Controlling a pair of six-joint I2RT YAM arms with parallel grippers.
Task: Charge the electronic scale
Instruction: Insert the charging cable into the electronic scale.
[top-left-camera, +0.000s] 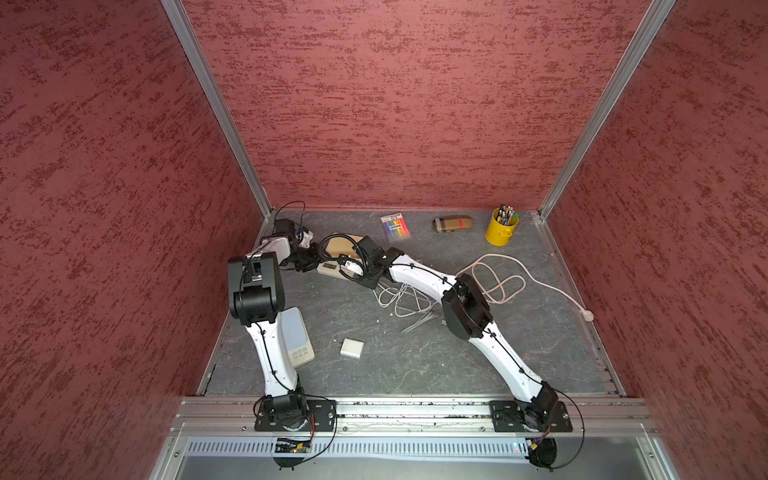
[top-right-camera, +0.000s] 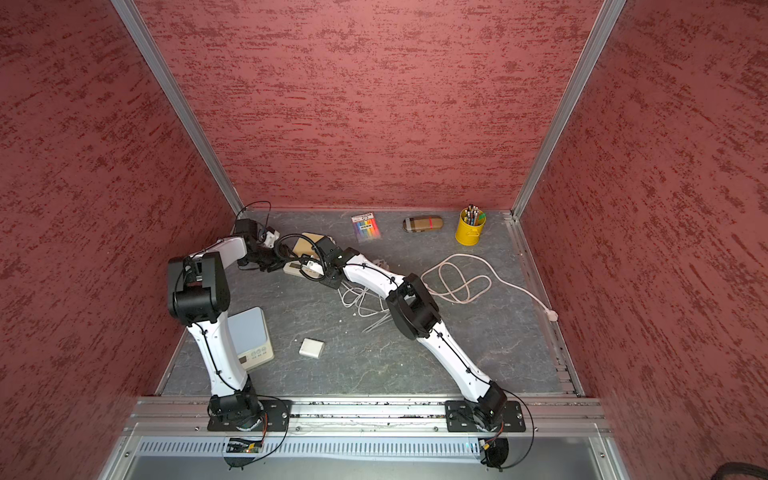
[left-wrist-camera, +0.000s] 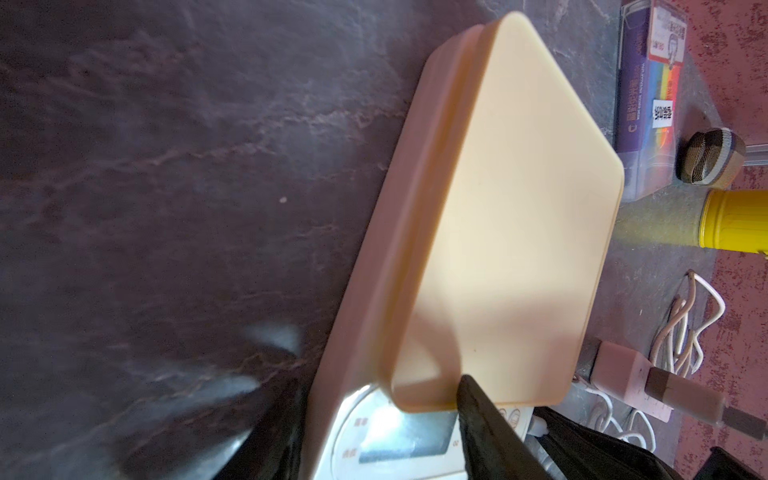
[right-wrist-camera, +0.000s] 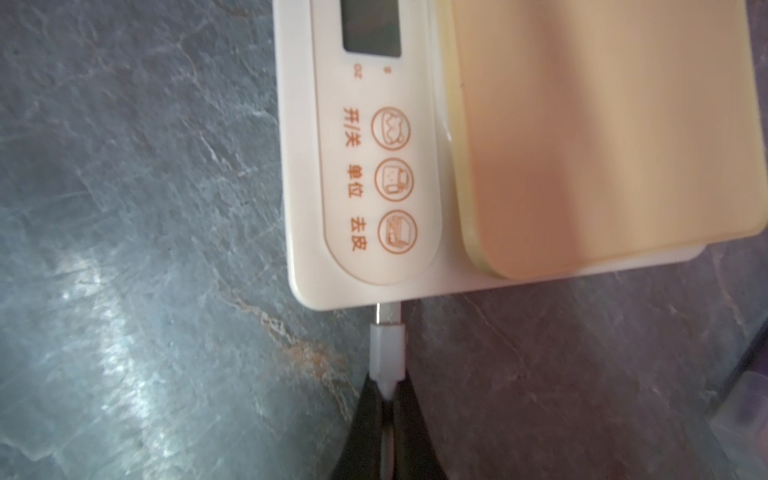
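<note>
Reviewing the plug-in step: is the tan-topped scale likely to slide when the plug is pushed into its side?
Likely: the scale looks like light plastic on a smooth table. The left gripper, jaws apart at its opposite side, may brace it. The plug in the shut right gripper looks stiff.

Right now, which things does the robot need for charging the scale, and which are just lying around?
For the job: tan-topped scale, charging plug, right gripper pinching it, small white block (maybe a charger).

Just lying around: blue-topped scale, yellow pencil cup, pen pack, glasses case.
</note>
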